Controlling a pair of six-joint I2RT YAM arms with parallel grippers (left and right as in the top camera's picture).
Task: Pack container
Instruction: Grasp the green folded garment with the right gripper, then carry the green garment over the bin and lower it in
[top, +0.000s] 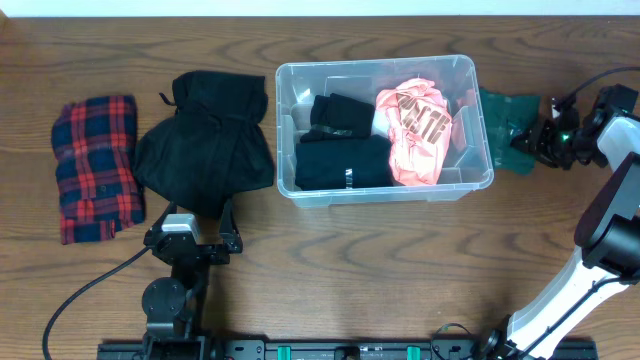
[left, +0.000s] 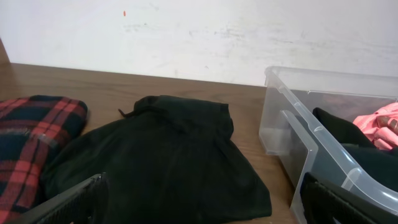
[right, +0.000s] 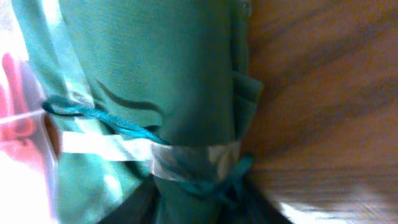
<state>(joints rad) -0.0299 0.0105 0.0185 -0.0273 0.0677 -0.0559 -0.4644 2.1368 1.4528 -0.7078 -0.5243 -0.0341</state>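
The clear container (top: 384, 193) stands mid-table and holds folded black clothes (top: 343, 160) and a pink garment (top: 415, 130). It also shows in the left wrist view (left: 311, 140) at the right. A green garment (top: 503, 115) lies just right of the container. My right gripper (top: 532, 140) is at its right edge, and in the right wrist view (right: 205, 211) the green cloth (right: 155, 74) bunches between the fingers. My left gripper (top: 190, 225) is open and empty at the near edge of a black garment (top: 205, 145), which also shows in the left wrist view (left: 161, 162).
A red and blue plaid garment (top: 95, 165) lies at the far left, also in the left wrist view (left: 28, 143). A white wall (left: 199, 37) stands behind the table. Cables run from both arms near the front left and the far right.
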